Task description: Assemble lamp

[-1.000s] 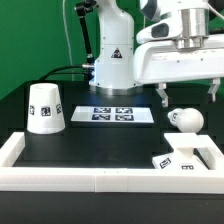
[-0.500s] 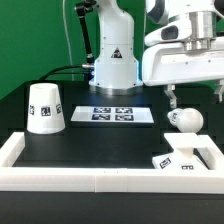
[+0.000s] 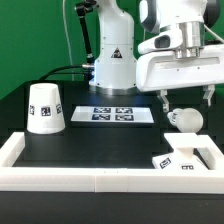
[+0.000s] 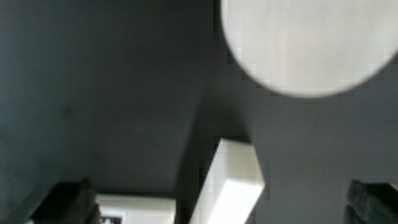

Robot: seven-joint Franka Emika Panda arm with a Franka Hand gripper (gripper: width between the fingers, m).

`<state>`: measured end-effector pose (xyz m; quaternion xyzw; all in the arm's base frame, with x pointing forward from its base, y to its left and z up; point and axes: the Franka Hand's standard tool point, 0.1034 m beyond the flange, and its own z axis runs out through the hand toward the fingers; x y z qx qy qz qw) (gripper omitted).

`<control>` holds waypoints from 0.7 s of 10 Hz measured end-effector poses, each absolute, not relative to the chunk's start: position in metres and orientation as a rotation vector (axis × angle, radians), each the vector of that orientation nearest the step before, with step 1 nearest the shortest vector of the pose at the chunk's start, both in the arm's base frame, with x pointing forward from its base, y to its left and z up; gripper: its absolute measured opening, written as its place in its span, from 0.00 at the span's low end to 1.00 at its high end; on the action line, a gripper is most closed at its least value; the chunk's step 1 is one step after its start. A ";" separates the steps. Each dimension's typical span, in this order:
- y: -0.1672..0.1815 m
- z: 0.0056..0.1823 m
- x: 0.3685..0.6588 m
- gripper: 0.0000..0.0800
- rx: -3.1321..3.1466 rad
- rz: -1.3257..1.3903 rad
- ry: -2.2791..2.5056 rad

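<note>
Matte white bulb [image 3: 184,120], shade [image 3: 45,108]

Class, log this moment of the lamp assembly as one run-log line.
tool: open, over bulb, not gripping | shade: standing, untouched | base: exterior view's right, untouched

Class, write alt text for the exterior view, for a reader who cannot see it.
An open gripper hovers just above a round white bulb on a black table. A white shade stands at the exterior view's left, a flat square base lies at its right near the camera, and a marker board lies mid-table.
</note>
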<state>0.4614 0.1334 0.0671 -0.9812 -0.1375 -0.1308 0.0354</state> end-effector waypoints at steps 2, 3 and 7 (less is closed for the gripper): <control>0.141 0.068 0.460 0.87 -3.012 -0.400 -0.399; 0.141 0.066 0.458 0.87 -3.018 -0.354 -0.412; 0.141 0.066 0.457 0.87 -3.038 -0.053 -0.470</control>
